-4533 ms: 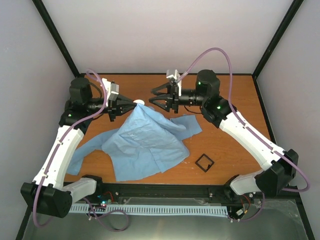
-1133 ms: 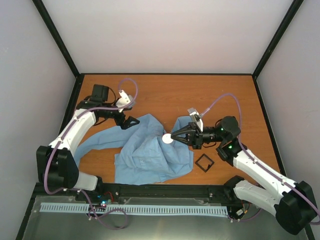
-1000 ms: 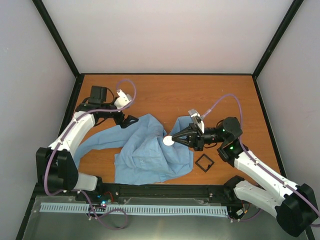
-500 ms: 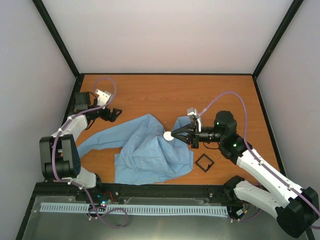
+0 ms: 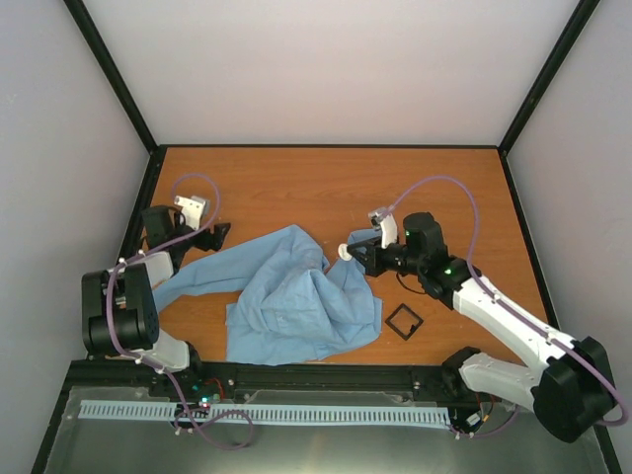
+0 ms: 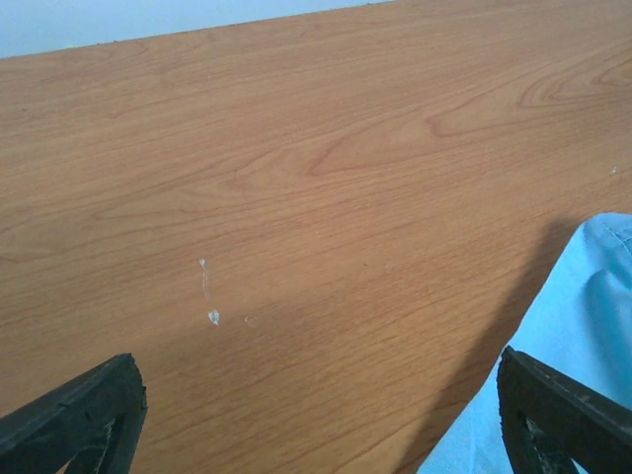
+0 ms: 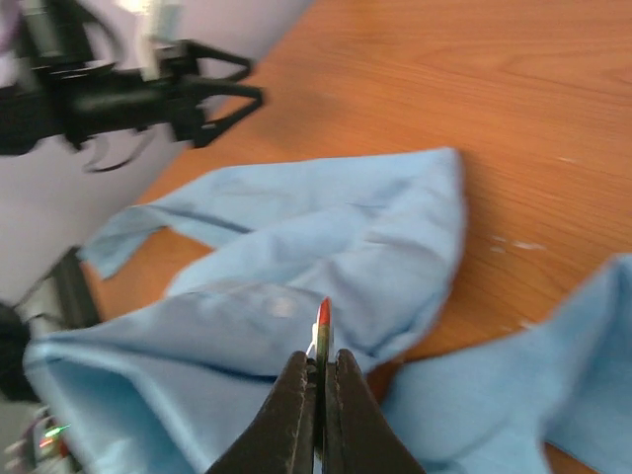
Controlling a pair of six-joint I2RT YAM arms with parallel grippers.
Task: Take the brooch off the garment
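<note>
The garment point(image 5: 286, 296), a light blue shirt, lies crumpled on the wooden table. My right gripper point(image 5: 350, 253) hovers over the shirt's right part, shut on the brooch point(image 5: 344, 252), a small whitish disc. In the right wrist view the brooch point(image 7: 322, 324) stands edge-on between the closed fingers point(image 7: 292, 405), lifted off the cloth point(image 7: 296, 237). My left gripper point(image 5: 219, 233) is at the table's left side, beside the shirt's sleeve. Its fingers point(image 6: 79, 415) stand wide open over bare wood, with blue cloth point(image 6: 583, 316) at the right.
A small black hollow square frame point(image 5: 403, 321) lies on the table to the right of the shirt. The left arm point(image 7: 109, 94) shows at the top left of the right wrist view. Black enclosure posts and pale walls surround the table point(image 5: 326, 188).
My right gripper has carried the brooch down and slightly right, over the shirt. The left arm has drawn back to the left, away from the garment, now open.
</note>
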